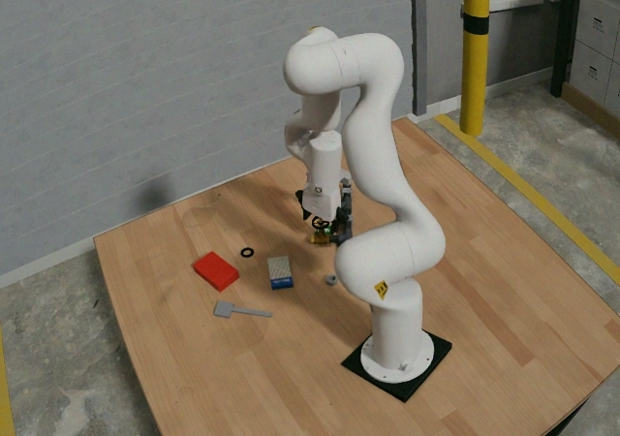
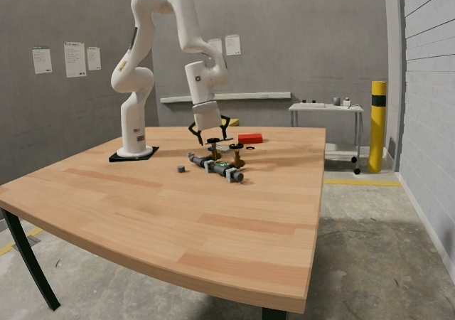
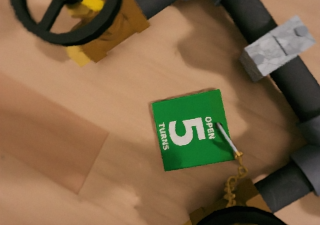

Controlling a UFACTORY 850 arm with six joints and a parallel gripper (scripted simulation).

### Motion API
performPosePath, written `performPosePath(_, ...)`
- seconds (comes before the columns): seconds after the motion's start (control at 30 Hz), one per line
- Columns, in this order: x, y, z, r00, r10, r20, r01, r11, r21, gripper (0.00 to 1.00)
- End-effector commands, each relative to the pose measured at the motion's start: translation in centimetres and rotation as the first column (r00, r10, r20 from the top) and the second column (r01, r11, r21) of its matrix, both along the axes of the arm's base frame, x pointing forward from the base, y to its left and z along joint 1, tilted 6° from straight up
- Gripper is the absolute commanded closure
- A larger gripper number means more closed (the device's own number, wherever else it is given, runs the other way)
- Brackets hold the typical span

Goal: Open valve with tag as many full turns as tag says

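Note:
A green tag (image 3: 192, 135) lies flat on the table and reads "OPEN 5 TURNS". A short brass chain (image 3: 234, 177) links it to a brass valve with a black handwheel, cut off by the bottom edge of the wrist view (image 3: 227, 216). A second brass valve with a black handwheel (image 3: 65, 10) stands at the top left. Both branch off a dark grey pipe (image 3: 280, 60) with pale grey clamps. In the exterior view the two handwheels (image 2: 212, 140) (image 2: 235, 146) stand behind the pipe (image 2: 217, 166). My gripper (image 2: 210, 133) hangs open and empty just above them, pointing down.
A red block (image 1: 215, 269), a black ring (image 1: 246, 252), a blue box with a ribbed grey top (image 1: 279, 271) and a grey flat tool (image 1: 240, 310) lie on the table left of the valves, and a small grey cylinder in front of them. The arm's base (image 1: 396, 356) stands to the right.

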State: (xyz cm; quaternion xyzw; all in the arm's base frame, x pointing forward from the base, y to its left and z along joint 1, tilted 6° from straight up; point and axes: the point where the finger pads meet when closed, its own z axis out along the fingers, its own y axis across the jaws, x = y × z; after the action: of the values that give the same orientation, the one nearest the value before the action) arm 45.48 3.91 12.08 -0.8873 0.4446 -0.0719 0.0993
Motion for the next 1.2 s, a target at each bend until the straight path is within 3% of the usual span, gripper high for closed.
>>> performPosePath(0.0,0.12,0.03,0.09,0.961,-0.257,-0.097,0.257,0.966,-0.015,0.00)
performPosePath(0.07,0.12,0.03,0.09,0.961,-0.257,-0.097,0.257,0.966,-0.015,0.00)
performPosePath(0.1,0.12,0.03,0.09,0.918,-0.372,-0.140,0.371,0.928,-0.030,0.00)
performPosePath(1.17,0.12,0.03,0.09,0.917,-0.374,-0.141,0.374,0.927,-0.030,0.00)
